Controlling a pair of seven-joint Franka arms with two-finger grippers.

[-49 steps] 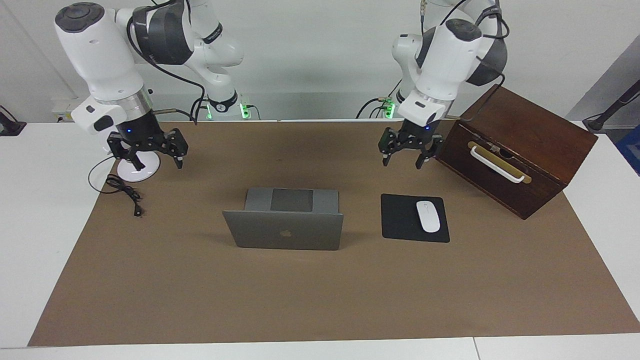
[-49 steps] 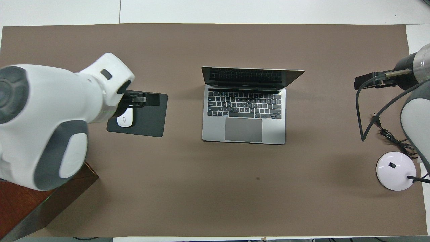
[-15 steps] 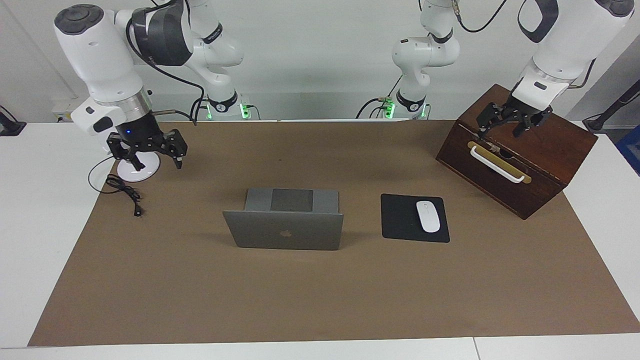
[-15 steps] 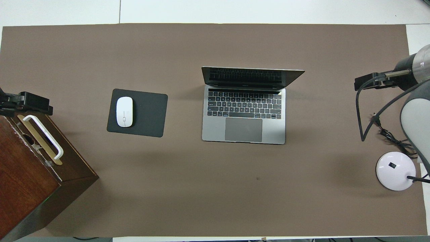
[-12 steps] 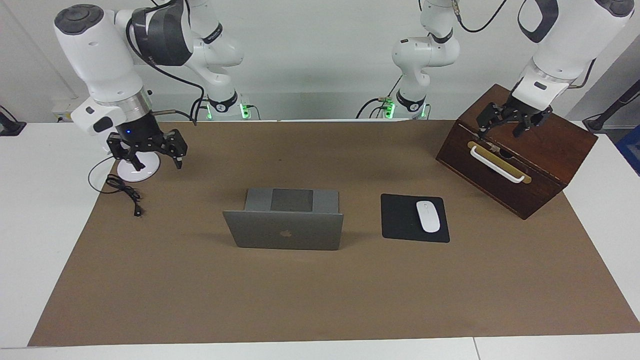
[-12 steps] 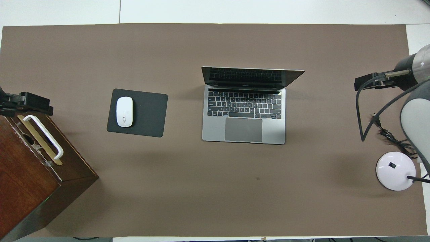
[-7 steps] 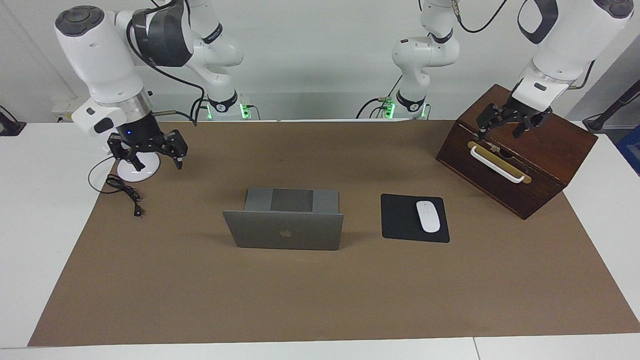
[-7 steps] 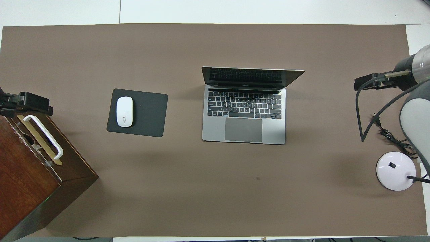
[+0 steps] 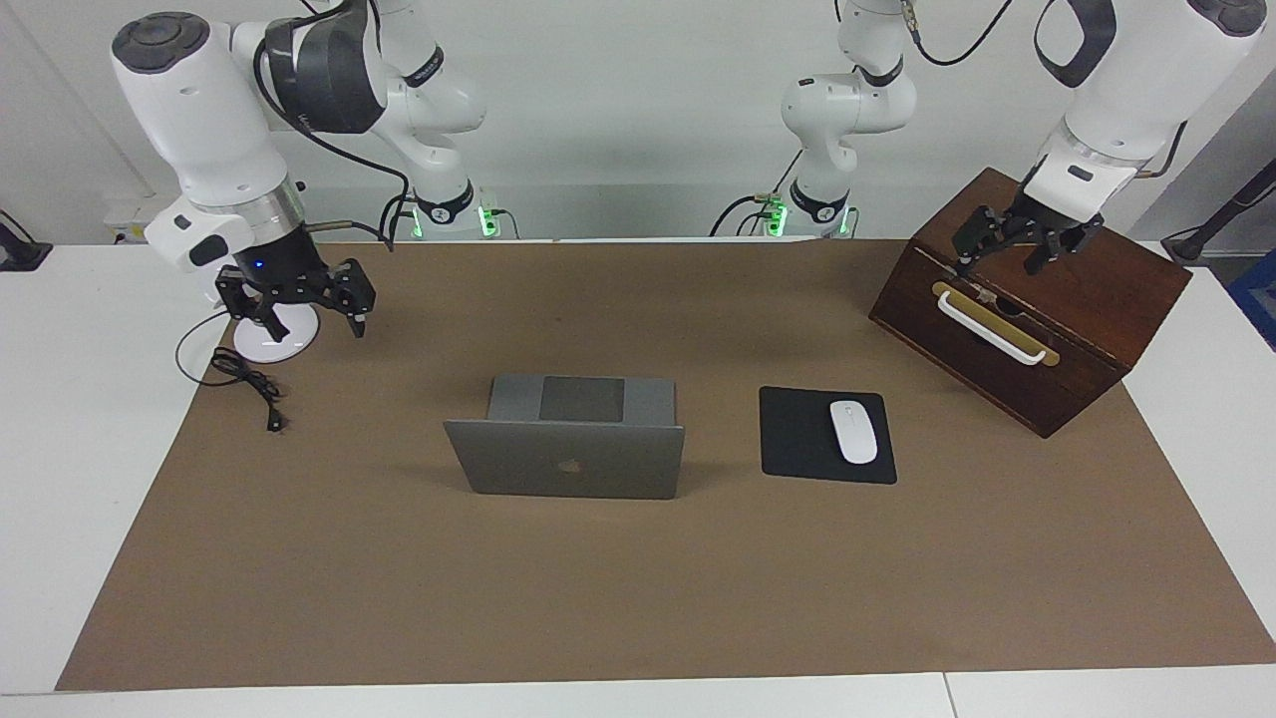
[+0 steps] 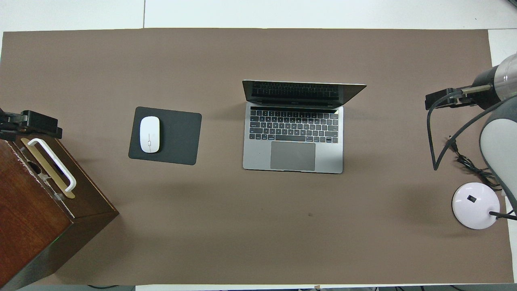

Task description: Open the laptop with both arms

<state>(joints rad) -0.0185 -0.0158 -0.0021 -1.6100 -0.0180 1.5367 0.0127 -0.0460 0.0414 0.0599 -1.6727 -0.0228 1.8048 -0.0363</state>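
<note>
Silver-grey laptop (image 9: 568,439) open on the brown mat (image 9: 638,578) at mid-worktop, lid upright, keyboard deck toward the robots. Beside the laptop, toward the left arm's end: black mouse pad (image 9: 807,439) with white mouse (image 9: 853,431) on it. Farther toward that end: dark wooden box (image 9: 1037,299), left gripper (image 9: 1002,257) raised beside it, jaws apart, empty. Well apart from the laptop, toward the right arm's end: right gripper (image 9: 311,324) raised near the white round base (image 9: 274,341), jaws apart, empty.

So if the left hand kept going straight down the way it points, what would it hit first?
Probably the brown mat beside the wooden box: the left hand hangs open, pointing down between the box and the mouse pad. Depth is unclear.
</note>
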